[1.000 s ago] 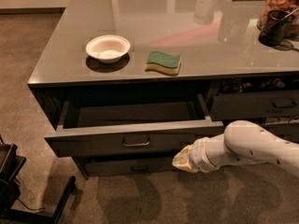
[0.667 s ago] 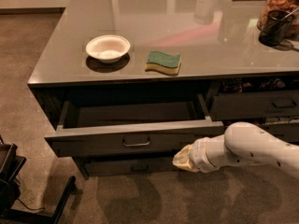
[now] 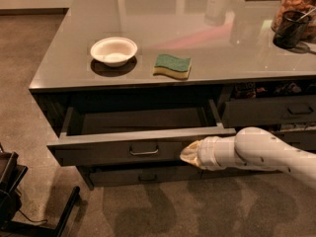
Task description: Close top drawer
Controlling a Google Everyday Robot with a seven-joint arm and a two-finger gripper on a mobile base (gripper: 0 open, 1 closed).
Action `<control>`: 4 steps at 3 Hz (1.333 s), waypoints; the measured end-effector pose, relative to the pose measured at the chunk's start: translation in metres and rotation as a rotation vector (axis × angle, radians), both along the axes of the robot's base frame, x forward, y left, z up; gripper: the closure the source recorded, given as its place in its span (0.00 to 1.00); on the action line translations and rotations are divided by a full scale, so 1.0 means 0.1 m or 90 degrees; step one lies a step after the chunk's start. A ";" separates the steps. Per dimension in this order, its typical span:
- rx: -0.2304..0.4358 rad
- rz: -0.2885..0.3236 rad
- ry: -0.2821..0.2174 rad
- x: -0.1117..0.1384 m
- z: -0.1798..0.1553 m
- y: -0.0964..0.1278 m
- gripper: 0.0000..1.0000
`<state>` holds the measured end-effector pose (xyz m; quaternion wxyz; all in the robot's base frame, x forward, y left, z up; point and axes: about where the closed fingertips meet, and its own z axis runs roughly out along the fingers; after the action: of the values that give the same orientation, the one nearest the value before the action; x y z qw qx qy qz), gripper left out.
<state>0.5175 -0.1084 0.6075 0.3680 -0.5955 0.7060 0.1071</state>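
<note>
Top drawer [image 3: 94, 152] stands open; gripper [image 3: 186, 154] at its front, right of centre.

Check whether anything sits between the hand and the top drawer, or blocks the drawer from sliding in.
Nothing visible does. The hand is right at the front of the top drawer, beside its handle. The drawer's inside looks bare; the bowl and sponge lie on the countertop above, out of its path.
</note>
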 end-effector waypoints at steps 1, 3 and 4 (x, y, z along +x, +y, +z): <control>0.005 0.003 -0.040 0.25 0.01 0.04 1.00; 0.008 -0.003 -0.096 0.80 0.05 0.09 1.00; 0.005 -0.014 -0.113 1.07 0.07 0.09 1.00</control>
<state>0.6245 -0.0995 0.6144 0.4330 -0.5935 0.6764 0.0526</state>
